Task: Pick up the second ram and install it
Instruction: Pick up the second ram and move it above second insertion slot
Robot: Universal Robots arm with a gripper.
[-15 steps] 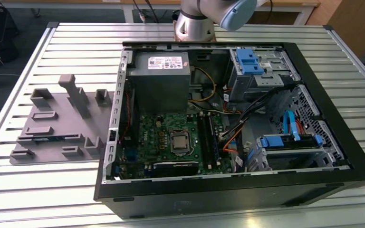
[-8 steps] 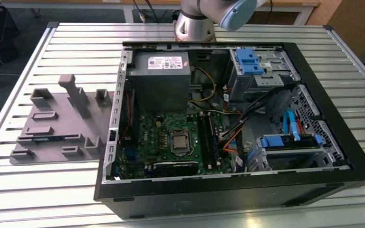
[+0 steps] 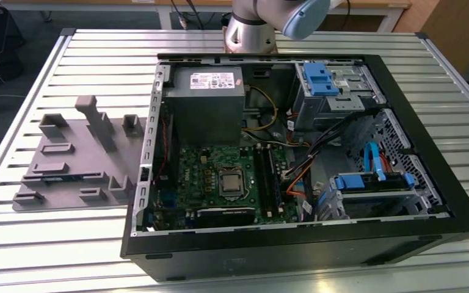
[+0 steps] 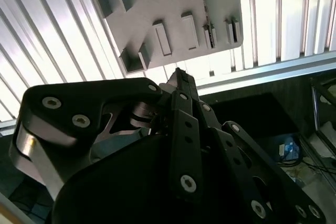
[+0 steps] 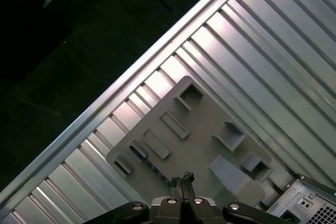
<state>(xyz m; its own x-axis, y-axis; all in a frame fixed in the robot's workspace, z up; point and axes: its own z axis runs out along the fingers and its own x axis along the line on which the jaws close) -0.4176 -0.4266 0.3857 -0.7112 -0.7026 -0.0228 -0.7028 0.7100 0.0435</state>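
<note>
Overhead, gripper closed, holding nothing — hovers above gray holder tray on slatted table.

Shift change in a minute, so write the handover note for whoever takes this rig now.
Hand: shut, holding nothing, up over the gray tray.
Ram: a thin blue strip in a tray slot looks like it; not gripped.
Case: open on the table, green board exposed. I cannot tell what its slots hold.
Done: nothing that shows.
Left: both pick-up and install.
</note>
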